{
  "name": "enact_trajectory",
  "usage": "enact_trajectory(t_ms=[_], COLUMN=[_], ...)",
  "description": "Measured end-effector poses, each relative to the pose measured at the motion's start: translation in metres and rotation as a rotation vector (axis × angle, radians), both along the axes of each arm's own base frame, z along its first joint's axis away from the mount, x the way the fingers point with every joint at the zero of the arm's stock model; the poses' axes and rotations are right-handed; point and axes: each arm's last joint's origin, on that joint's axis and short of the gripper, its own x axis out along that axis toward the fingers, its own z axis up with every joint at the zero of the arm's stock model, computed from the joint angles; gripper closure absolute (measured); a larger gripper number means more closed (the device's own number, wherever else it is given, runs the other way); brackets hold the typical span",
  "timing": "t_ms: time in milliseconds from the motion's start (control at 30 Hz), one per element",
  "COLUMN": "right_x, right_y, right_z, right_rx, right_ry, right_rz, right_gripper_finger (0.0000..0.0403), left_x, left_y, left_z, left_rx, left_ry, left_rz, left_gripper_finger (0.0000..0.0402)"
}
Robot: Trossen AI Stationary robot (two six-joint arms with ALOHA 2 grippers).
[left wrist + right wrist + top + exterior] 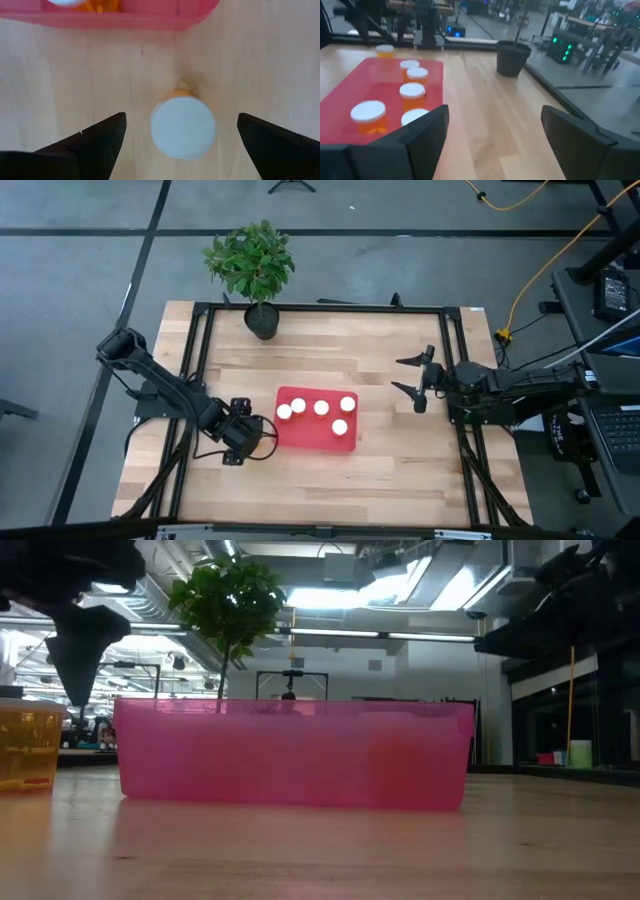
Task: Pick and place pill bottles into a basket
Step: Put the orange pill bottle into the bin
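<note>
So five bottles (321, 408) are already standing in the tray (316, 439), white caps up, four along its top half in the high view and one lower on the right. That leaves one: the last bottle (183, 127) is upright on the table (400, 470), just outside the tray's left edge. You can see it in the low view too, sitting apart from the tray wall.

The left gripper (182, 137) is right above that last bottle, pointing down, jaws wide open with one finger on each side of the cap and clear gaps both sides. Not touching it, not holding anything yet.

The right gripper (415, 385) is parked off to the tray's right, well apart from it, jaws also spread open and empty.

My read: basically five of six done, and this is the lineup for the final grab. What's left is closing on that bottle, lifting it over the tray wall and setting it down in the free space.
</note>
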Motion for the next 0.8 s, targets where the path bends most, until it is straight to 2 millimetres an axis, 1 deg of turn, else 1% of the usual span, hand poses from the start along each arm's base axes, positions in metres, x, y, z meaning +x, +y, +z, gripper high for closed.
enact_trajectory(t_ms=[100,233,367,533,800], right_x=[0.000,0.001,0.001,0.001,0.001], right_y=[0.000,0.000,0.000,0.000,0.000], right_z=[0.003,0.006,0.008,0.009,0.009], right_rx=[-0.028,-0.048,-0.046,-0.047,-0.048], right_ry=[-0.028,-0.051,-0.068,-0.078,-0.077], right_rz=[0.004,0.006,0.006,0.006,0.006], right_gripper_finger=[0.0084,0.0084,0.0084,0.0084,0.0084], left_x=[0.001,0.000,-0.001,-0.001,-0.001], left_y=[0.000,0.000,0.000,0.000,0.001], left_z=[-0.007,-0.019,-0.022,-0.022,-0.022], left_rx=[0.028,0.023,0.022,0.021,0.027], left_ry=[0.008,0.010,0.014,0.010,0.009], left_rz=[0.015,0.036,0.063,0.063,0.064], left_gripper_finger=[0.0027,0.0030,0.0048,0.0093,0.0191])
